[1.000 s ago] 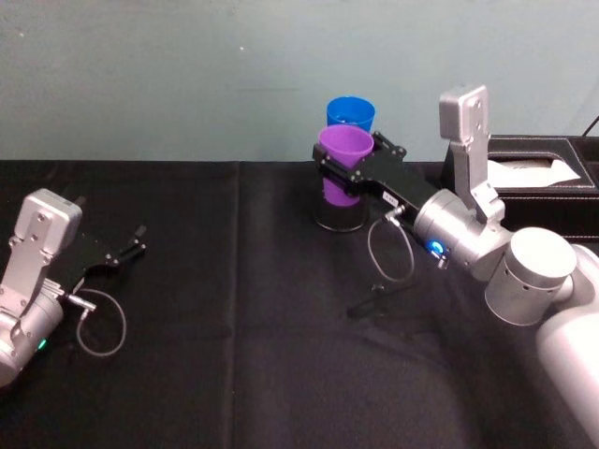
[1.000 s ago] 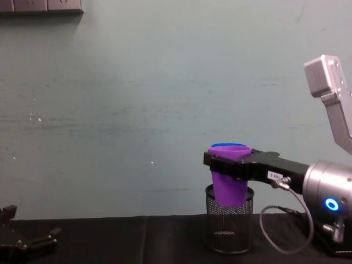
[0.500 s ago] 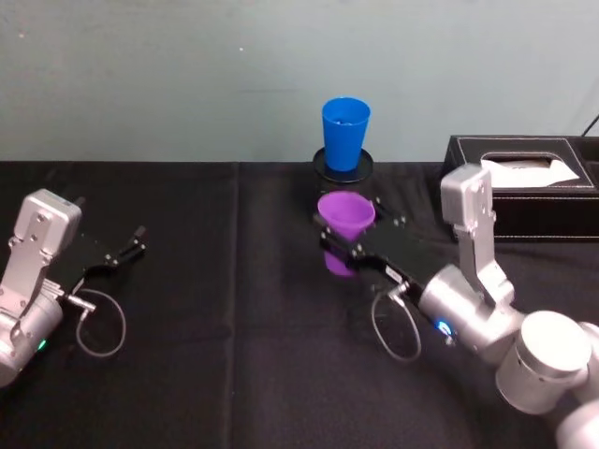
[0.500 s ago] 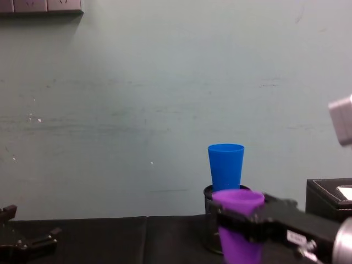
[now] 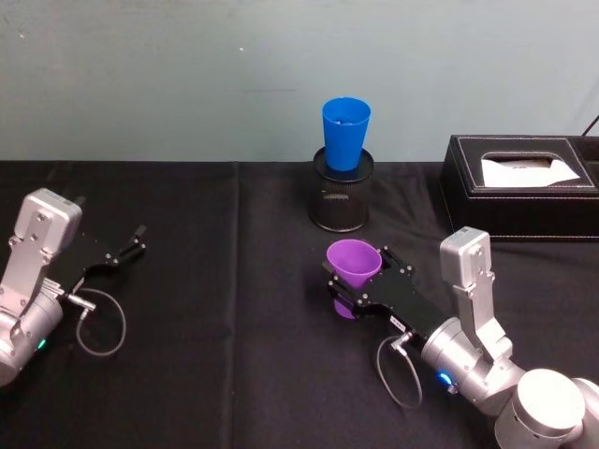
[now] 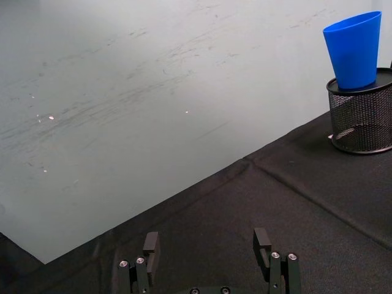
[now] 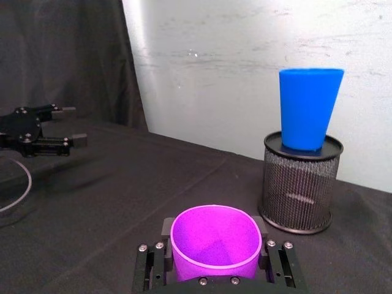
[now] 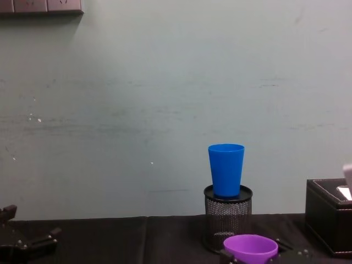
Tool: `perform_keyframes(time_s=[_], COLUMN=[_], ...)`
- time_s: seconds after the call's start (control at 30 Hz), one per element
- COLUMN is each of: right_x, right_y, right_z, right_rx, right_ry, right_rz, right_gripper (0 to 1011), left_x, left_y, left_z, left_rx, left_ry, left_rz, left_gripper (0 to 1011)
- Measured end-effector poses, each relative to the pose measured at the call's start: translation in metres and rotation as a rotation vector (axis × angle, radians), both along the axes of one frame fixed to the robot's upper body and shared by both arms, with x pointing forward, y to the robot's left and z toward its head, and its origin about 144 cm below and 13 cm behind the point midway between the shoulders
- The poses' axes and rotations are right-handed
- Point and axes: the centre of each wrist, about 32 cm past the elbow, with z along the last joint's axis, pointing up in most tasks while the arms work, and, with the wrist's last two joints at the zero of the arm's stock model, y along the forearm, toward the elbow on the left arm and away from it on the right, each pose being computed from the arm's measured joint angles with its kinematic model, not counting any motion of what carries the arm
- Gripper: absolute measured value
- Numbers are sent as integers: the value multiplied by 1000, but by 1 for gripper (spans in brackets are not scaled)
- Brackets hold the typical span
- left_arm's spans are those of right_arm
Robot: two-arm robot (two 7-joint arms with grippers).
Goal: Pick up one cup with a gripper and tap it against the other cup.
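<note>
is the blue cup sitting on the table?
No, the blue cup stands upright on top of the black mesh pen holder, clear of the table.

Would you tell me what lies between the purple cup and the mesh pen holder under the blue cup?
Just bare black tablecloth, seen in the head view, between purple cup and holder.
</note>
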Motion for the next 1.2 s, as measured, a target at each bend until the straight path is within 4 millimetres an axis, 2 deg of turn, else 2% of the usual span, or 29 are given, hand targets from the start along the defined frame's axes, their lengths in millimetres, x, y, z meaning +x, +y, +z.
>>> perform_keyframes(time_s=[0.13,0.17,0.2,0.47,0.63,0.83,1.2], right_x=[-2,-2,-2,-14,-19,-24,-27], right_y=[1,1,1,13,14,10,-6], right_z=[-6,-6,-6,30,44,46,31], right_rx=[0,0,0,3,20,20,-31], right_ry=[-2,-2,-1,-189,-244,-229,-101], right_rz=[-1,-1,0,-38,-68,-175,-430], right_gripper=[746,1002,1002,1002,1002,1002,1002], left_x=[0,0,0,0,0,0,0], left_y=[0,0,0,0,0,0,0], left_z=[0,0,0,0,0,0,0], left_rx=[0,0,0,0,0,0,0], left_ry=[0,0,0,0,0,0,0], left_rz=[0,0,0,0,0,0,0], left_gripper=[1000,1000,1000,1000,1000,1000,1000])
